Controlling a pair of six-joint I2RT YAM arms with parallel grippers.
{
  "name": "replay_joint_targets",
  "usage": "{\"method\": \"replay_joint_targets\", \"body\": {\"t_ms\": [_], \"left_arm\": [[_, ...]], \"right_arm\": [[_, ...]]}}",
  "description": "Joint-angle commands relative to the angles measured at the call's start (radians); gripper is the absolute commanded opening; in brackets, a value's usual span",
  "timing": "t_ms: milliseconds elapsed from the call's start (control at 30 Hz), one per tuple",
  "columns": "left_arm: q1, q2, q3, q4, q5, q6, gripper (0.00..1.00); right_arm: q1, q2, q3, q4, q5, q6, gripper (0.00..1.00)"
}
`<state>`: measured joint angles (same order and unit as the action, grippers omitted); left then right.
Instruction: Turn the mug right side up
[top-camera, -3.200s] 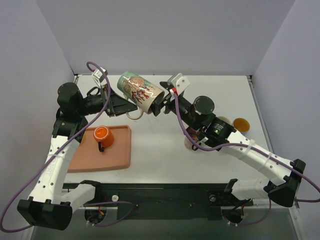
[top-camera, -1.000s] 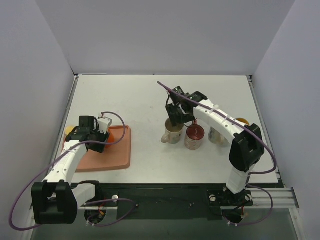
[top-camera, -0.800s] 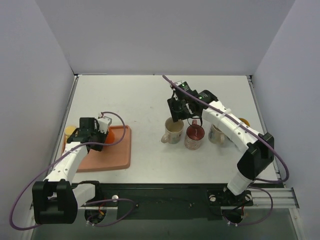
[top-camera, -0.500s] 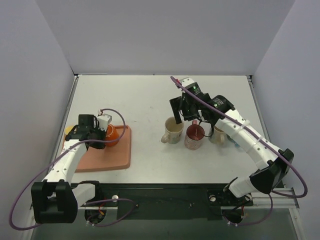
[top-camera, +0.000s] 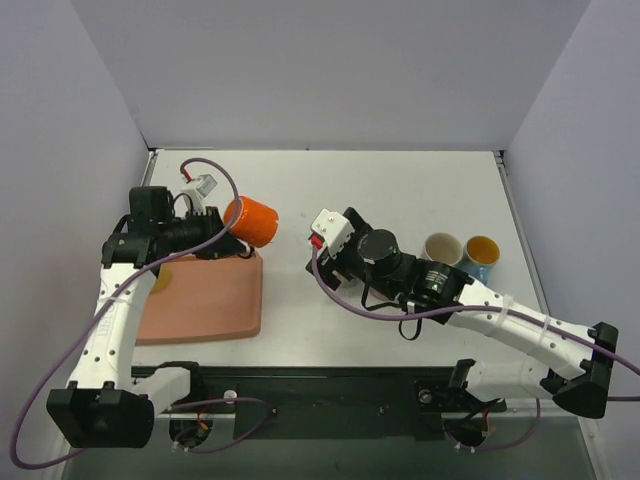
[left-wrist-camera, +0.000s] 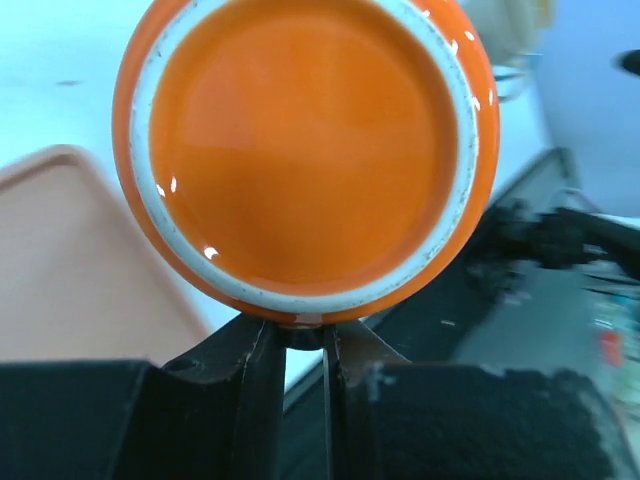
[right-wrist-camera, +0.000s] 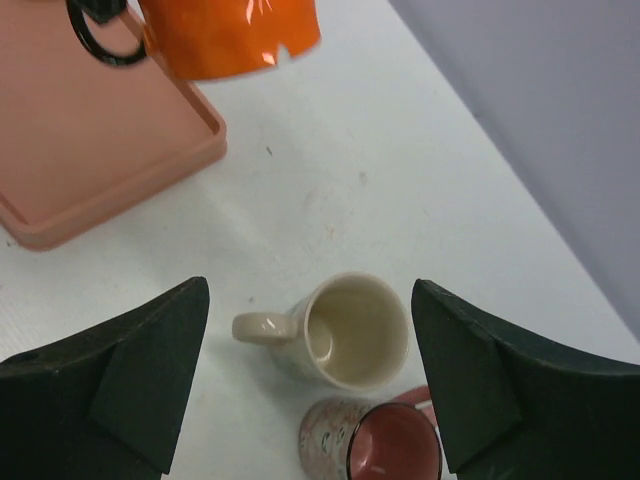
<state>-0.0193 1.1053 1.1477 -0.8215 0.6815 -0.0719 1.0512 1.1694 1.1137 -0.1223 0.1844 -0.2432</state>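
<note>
The orange mug (top-camera: 250, 221) with a black handle (right-wrist-camera: 100, 45) hangs in the air over the far right corner of the pink tray (top-camera: 205, 300). It is tipped on its side, its base (left-wrist-camera: 305, 150) facing my left wrist. My left gripper (top-camera: 222, 233) is shut on the handle (left-wrist-camera: 300, 335). My right gripper (top-camera: 335, 262) is open and empty, high above an upright cream mug (right-wrist-camera: 350, 330) and a red-lined mug (right-wrist-camera: 385, 450). The orange mug also shows at the top of the right wrist view (right-wrist-camera: 225, 30).
A cream cup (top-camera: 441, 248) and a blue cup with an orange inside (top-camera: 482, 250) stand at the right. The right arm hides the cream mug and the red-lined mug in the top view. The tray (right-wrist-camera: 90, 150) has a raised rim.
My left gripper has lifted the orange mug off the tray, up and to the far right. My right arm has risen off the cream mug and swung toward the near side.
</note>
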Motion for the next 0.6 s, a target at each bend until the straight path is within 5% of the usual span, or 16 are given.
{"method": "replay_joint_targets", "body": {"t_ms": [0,133,300,567], "left_arm": [[-0.045,-0.051,0.055,0.193,0.395,-0.325,0.00],[-0.103,-0.085,0.058,0.387,0.499,-0.503,0.00],[-0.151,-0.131,-0.046,0.873,0.596,-0.874,0.00],[-0.185,-0.122,-0.042,0.941,0.596,-0.907,0.00]], "right_arm": [[0.044,-0.033,-0.003,0.306,0.009,-0.183,0.77],[0.027,-0.045,-0.006,0.414,-0.060,-0.228,0.77],[-0.049,-0.111,-0.015,0.449,-0.244,-0.170,0.76],[-0.114,-0.137,0.004,0.492,-0.342,-0.110,0.76]]}}
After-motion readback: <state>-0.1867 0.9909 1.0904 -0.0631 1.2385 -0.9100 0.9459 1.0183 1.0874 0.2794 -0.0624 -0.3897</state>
